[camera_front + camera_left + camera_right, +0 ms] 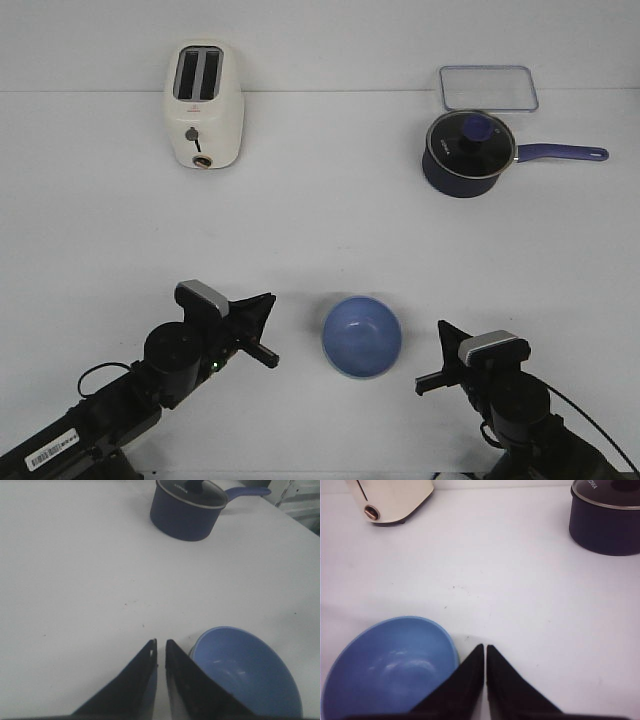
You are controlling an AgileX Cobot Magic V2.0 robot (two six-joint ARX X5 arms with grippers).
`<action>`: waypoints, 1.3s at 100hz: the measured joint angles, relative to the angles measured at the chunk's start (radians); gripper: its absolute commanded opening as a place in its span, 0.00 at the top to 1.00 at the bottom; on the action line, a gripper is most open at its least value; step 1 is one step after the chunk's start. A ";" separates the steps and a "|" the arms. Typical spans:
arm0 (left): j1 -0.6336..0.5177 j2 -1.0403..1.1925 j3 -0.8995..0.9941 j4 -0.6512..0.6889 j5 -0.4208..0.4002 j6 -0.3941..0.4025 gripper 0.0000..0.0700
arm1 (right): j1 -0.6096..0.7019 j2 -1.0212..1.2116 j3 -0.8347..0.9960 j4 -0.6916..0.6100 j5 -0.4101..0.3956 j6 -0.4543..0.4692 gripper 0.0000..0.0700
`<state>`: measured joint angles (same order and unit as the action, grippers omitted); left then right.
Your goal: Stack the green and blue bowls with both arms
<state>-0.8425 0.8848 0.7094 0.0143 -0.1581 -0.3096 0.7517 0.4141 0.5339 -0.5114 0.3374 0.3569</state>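
We see the blue bowl sitting upright on the white table, near the front edge and roughly midway between the two arms. In the right wrist view a thin pale green rim peeks out along the blue bowl's edge, so the green bowl appears to sit directly beneath it, nested; in the front view we cannot make the green one out.

The left gripper is raised well above the table just left of the bowl, apart from it, with its fingers drawn together to a narrow slit and nothing between them. The right gripper sits just right of the bowl, also not touching it, and its fingers are likewise pressed nearly together and empty.

At the far left of the table we find a cream toaster with two slots on top and a round knob on its near face. At the far right stands a dark blue saucepan with a glass lid, its handle pointing right. Just behind it lies a clear rectangular container lid flat on the table.
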 measured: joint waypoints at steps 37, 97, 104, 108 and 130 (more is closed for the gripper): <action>0.156 -0.298 -0.202 0.137 -0.012 0.291 0.98 | 0.000 0.000 0.000 0.000 0.000 0.000 0.99; 0.767 -0.881 -0.674 0.043 0.066 0.359 0.98 | 0.000 0.000 0.000 0.000 0.000 0.000 0.99; 0.780 -0.880 -0.674 0.047 0.076 0.352 0.98 | 0.000 0.000 0.000 0.000 0.000 0.000 0.99; 0.784 -0.880 -0.675 0.047 0.078 0.350 0.98 | 0.000 0.000 0.000 0.000 0.000 0.000 0.99; 0.783 -0.880 -0.675 0.023 0.081 0.347 0.98 | 0.000 0.000 0.000 0.000 0.000 0.000 0.99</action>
<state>-0.0593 0.0044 0.0341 0.0368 -0.0769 0.0376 0.7517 0.4141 0.5339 -0.5114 0.3374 0.3573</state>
